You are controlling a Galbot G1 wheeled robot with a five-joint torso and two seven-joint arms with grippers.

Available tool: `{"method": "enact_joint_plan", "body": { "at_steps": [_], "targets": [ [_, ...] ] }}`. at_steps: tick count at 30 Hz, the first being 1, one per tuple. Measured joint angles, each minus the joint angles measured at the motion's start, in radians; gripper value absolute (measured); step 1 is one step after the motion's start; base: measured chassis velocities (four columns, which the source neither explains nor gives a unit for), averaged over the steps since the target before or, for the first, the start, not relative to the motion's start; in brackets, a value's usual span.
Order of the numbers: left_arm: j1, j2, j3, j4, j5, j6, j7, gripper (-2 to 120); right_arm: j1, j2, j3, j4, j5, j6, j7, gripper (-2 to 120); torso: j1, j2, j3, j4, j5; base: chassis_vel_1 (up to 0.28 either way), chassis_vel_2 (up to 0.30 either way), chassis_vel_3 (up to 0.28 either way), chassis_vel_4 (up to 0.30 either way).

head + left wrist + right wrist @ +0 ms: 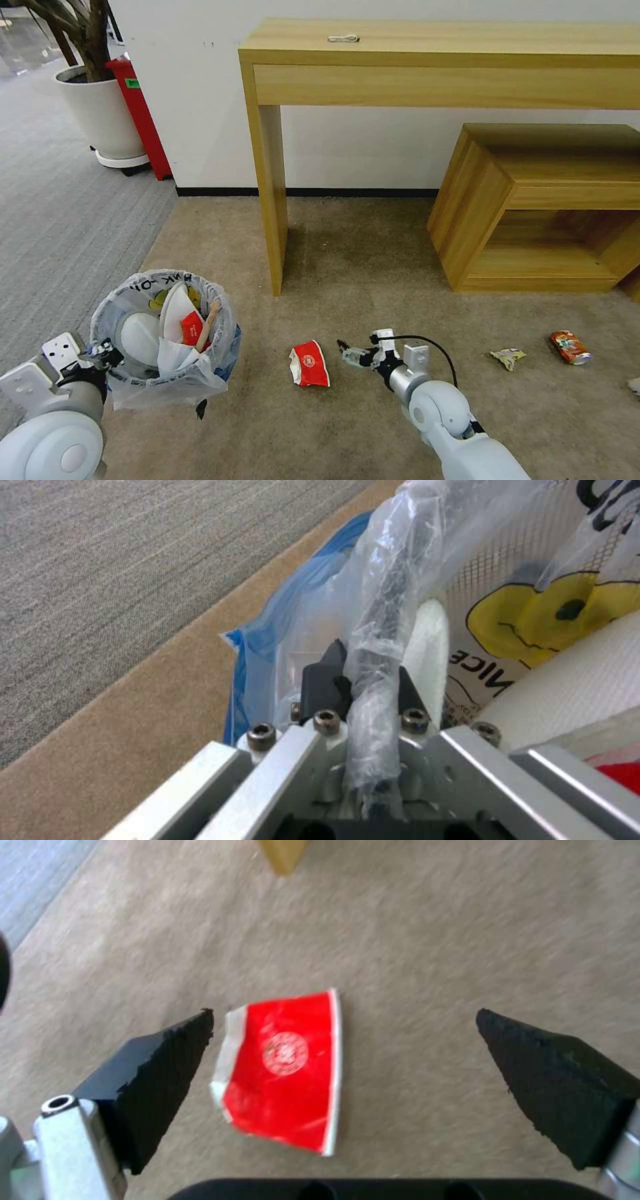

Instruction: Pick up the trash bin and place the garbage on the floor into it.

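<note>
The trash bin, lined with a crinkly whitish bag, hangs at lower left with white slippers, a red wrapper and a stick inside. My left gripper is shut on the bin's rim, its black fingers pinching the plastic. A flattened red paper cup lies on the beige floor. My right gripper hovers open just right of it; in the right wrist view the red cup lies between the spread fingertips. Further right lie a crumpled yellowish wrapper and a crushed can.
A wooden console table stands against the wall, its leg beyond the cup. A low wooden cabinet sits at right. Grey ribbed carpet, a white planter and a red box are at far left.
</note>
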Motion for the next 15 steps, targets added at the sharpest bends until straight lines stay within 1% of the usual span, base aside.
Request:
{"method": "enact_joint_plan", "body": {
  "at_steps": [2, 4, 6, 7, 9, 10, 13, 15],
  "targets": [
    [0.0, -0.003, 0.005, -0.002, 0.006, 0.0, 0.0, 1, 0.011, 0.004, -0.008, -0.015, 0.015, -0.014, -0.005, 100, 0.0, 0.0, 0.0, 0.0, -0.0001, 0.0, 0.0, 0.0, 0.0],
    [0.0, -0.01, 0.014, -0.004, 0.019, 0.0, -0.001, 1, 0.042, 0.022, -0.022, -0.06, 0.062, -0.049, -0.013, 100, 0.0, 0.0, 0.0, 0.0, 0.0, 0.0, 0.0, 0.0, 0.0],
    [0.002, -0.015, 0.021, -0.005, 0.029, 0.0, -0.002, 1, 0.072, 0.044, -0.027, -0.101, 0.116, -0.104, -0.015, 100, 0.0, 0.0, 0.0, 0.0, 0.0, 0.0, 0.0, 0.0, 0.0],
    [0.002, -0.015, 0.021, -0.005, 0.029, 0.0, -0.002, 1, 0.072, 0.044, -0.027, -0.101, 0.116, -0.104, -0.015, 100, 0.0, 0.0, 0.0, 0.0, 0.0, 0.0, 0.0, 0.0, 0.0],
    [0.003, -0.018, 0.024, -0.005, 0.036, 0.0, -0.002, 1, 0.1, 0.068, -0.035, -0.145, 0.156, -0.128, 0.003, 100, 0.0, 0.0, 0.0, 0.0, 0.0001, 0.0, 0.0, 0.0, 0.0],
    [0.003, -0.018, 0.024, -0.005, 0.036, 0.0, -0.002, 1, 0.1, 0.068, -0.035, -0.145, 0.156, -0.128, 0.003, 100, 0.0, 0.0, 0.0, 0.0, 0.0001, 0.0, 0.0, 0.0, 0.0],
    [0.004, -0.019, 0.024, 0.0, 0.042, 0.0, -0.002, 1, 0.144, 0.104, -0.038, -0.21, 0.218, -0.162, 0.052, 100, 0.0, 0.0, 0.0, 0.0, 0.0001, 0.0, 0.0, 0.0, 0.0],
    [0.005, -0.019, 0.024, 0.001, 0.042, 0.0, -0.002, 1, 0.159, 0.115, -0.034, -0.233, 0.235, -0.174, 0.064, 100, 0.0, 0.0, 0.0, 0.0, 0.0001, 0.0, 0.0, 0.0, 0.0]
  ]
}}
